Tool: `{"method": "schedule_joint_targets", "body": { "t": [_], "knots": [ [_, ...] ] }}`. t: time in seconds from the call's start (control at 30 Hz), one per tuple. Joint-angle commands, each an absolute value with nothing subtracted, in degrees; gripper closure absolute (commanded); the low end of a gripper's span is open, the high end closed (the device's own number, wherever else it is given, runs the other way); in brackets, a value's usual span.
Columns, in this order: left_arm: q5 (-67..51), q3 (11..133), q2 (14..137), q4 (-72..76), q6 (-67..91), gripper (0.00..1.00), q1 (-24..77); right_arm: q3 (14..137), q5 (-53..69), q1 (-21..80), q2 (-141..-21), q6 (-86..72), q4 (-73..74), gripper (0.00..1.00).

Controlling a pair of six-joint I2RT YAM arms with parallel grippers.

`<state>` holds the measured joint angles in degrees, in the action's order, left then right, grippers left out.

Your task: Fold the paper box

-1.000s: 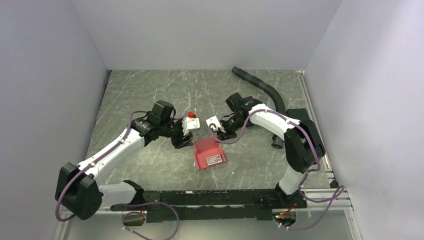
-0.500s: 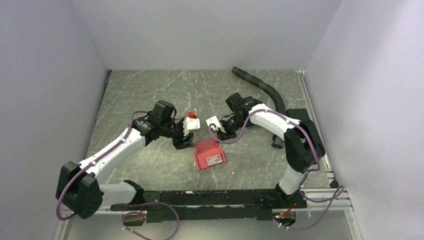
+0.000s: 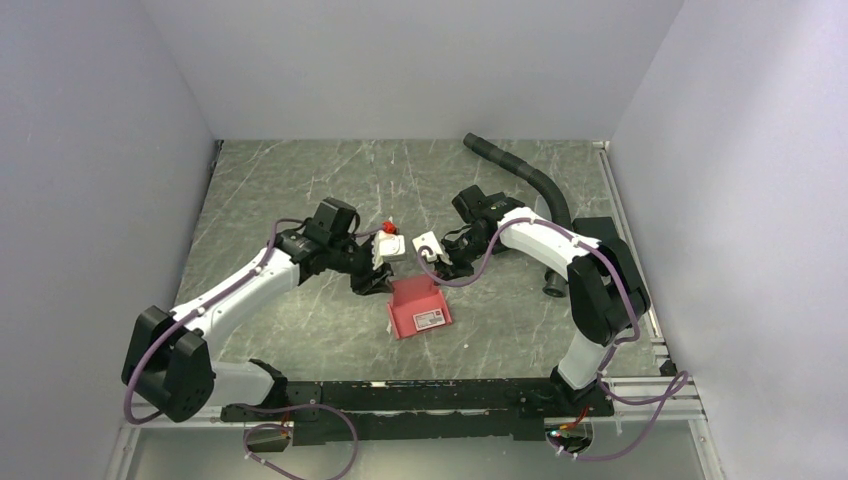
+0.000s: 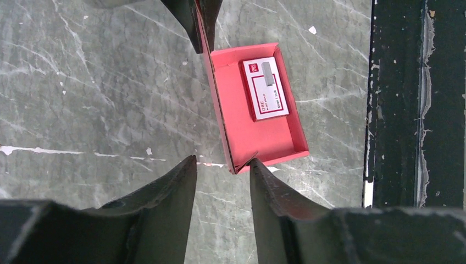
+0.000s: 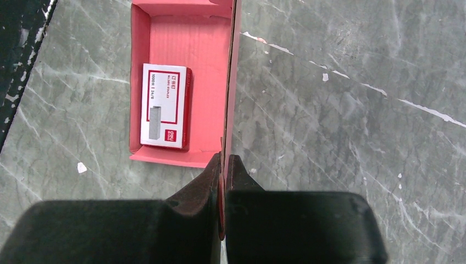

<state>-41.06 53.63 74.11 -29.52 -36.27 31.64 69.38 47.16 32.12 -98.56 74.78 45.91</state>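
The red paper box [image 3: 418, 310] sits open on the marble tabletop [image 3: 300, 190], with a white-and-red staple carton [image 5: 164, 105] inside. My right jaws are clenched on its upright side wall. My left jaws are closing at that wall's other end.

You had a red-and-white card [image 3: 431, 319] lying flat, label up; a black hose [image 3: 528, 172] curved across the marble table's [image 3: 290, 180] far right.
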Motion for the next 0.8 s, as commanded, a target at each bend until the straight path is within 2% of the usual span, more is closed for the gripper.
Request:
{"method": "schedule_joint_targets", "body": {
  "t": [0.0, 0.13, 0.3, 0.67, 0.77],
  "knots": [
    [-43.85, 56.75, 75.58, -27.97, -35.61, 0.58, 31.98, 71.63, 50.27, 32.52, -98.5, 75.52, 45.62, 1.0],
    [-44.29, 56.69, 76.15, -27.55, -34.47, 0.69, 31.99, 71.71, 50.36, 32.52, -98.48, 75.34, 45.69, 1.0],
    [-45.73, 57.03, 76.95, -28.19, -34.12, 1.0, 31.99, 71.76, 50.45, 32.52, -98.61, 75.35, 45.72, 1.0],
    [-45.96, 54.54, 73.44, -24.24, -32.54, 1.0, 32.08, 71.89, 50.45, 32.51, -98.71, 75.3, 45.83, 1.0],
    [-43.25, 54.43, 71.45, -25.22, -32.9, 0.67, 32.08, 71.89, 50.53, 32.43, -98.66, 75.27, 45.9, 1.0]
  ]
}}
